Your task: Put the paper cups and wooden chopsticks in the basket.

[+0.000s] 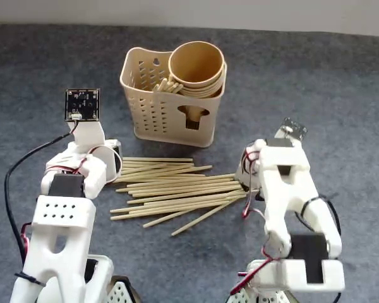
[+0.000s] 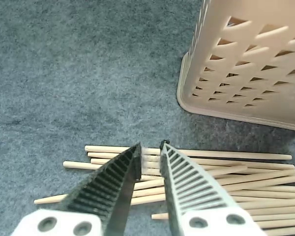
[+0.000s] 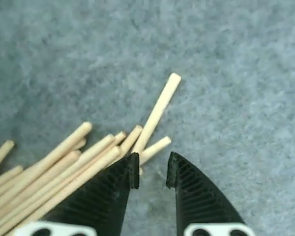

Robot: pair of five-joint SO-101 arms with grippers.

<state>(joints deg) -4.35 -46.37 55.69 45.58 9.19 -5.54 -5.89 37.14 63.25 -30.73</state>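
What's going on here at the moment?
The paper cups sit stacked in the basket, with a few chopsticks beside them. Most wooden chopsticks lie in a loose pile on the table in front of it. The left hand and right hand, both open and holding nothing, are at opposite ends of the pile, the left raised and the right low.

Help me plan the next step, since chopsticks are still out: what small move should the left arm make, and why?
Probably lower the left gripper onto the chopsticks and close. Its jaws stand slightly apart over the pile's ends, the sticks lie loose on the table beside the basket, and the paper cups already sit in it.
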